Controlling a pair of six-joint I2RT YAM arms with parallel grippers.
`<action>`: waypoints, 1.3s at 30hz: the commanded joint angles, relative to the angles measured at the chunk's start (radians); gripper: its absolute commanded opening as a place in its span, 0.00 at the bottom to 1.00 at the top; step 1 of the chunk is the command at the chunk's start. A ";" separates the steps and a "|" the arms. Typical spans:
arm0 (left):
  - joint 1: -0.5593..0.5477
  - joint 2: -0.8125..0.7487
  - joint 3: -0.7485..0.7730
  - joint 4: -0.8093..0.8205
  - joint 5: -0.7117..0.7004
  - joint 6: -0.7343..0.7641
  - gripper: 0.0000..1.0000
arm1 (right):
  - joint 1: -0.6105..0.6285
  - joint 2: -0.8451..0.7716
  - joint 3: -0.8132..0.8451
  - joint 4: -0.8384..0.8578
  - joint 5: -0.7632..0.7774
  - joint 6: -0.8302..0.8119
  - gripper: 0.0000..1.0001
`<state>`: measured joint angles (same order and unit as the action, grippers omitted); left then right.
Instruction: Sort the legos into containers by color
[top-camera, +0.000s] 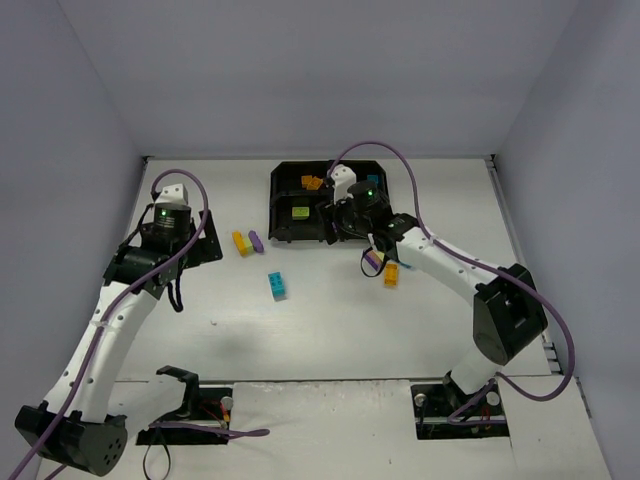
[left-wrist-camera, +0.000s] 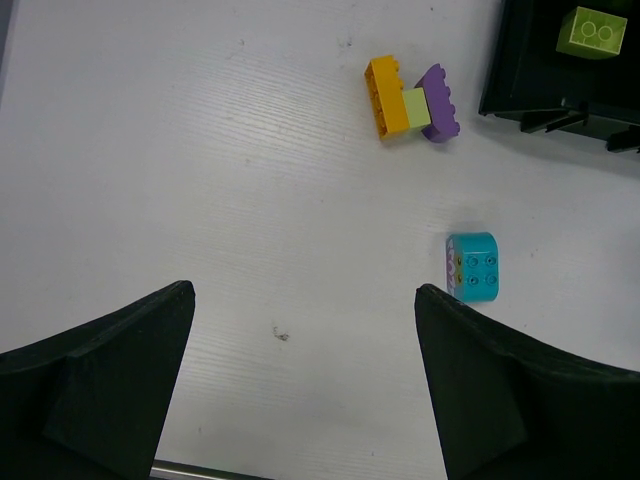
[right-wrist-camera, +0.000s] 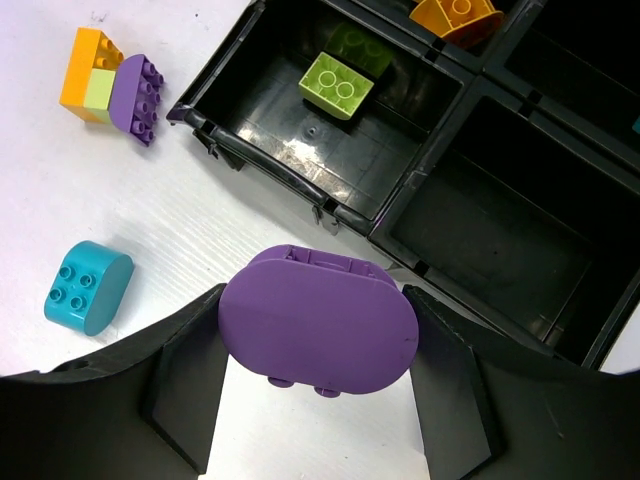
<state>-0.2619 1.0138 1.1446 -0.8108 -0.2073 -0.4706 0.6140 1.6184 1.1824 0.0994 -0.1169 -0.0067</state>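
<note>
- Right gripper (right-wrist-camera: 318, 395): jaws half closed on a purple rounded brick (right-wrist-camera: 318, 325), gripped by its sides with its flat face toward the wrist camera. It hangs above the near rim of the black tray (right-wrist-camera: 262, 160).
- Tray contents: a yellow-green brick (right-wrist-camera: 337, 85) lies in the near-left compartment, orange bricks (top-camera: 312, 183) in the far-left, and a cyan brick (top-camera: 373, 181) in the far-right.
- Left gripper (left-wrist-camera: 305, 385): jaws spread wide with nothing between them, above the white table (left-wrist-camera: 200, 150), well left of the tray.
- Loose pieces: a teal brick (left-wrist-camera: 473, 267) lies on the table. A three-brick cluster (left-wrist-camera: 412, 100) of orange, yellow-green and purple lies near the tray's left wall.
- A lone orange brick (top-camera: 391, 276) lies beside the right forearm.
</note>
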 joint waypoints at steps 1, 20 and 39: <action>-0.003 0.009 0.058 0.041 -0.012 0.026 0.85 | -0.013 -0.057 0.063 0.040 0.031 0.007 0.00; -0.003 0.017 0.079 0.067 0.017 0.053 0.85 | -0.053 -0.063 0.091 0.039 0.046 0.007 0.00; -0.003 -0.004 0.072 0.125 0.051 0.066 0.85 | -0.122 -0.043 0.149 0.043 0.054 0.057 0.00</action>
<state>-0.2619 1.0237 1.1744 -0.7460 -0.1604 -0.4213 0.5049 1.6169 1.2716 0.0856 -0.0891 0.0307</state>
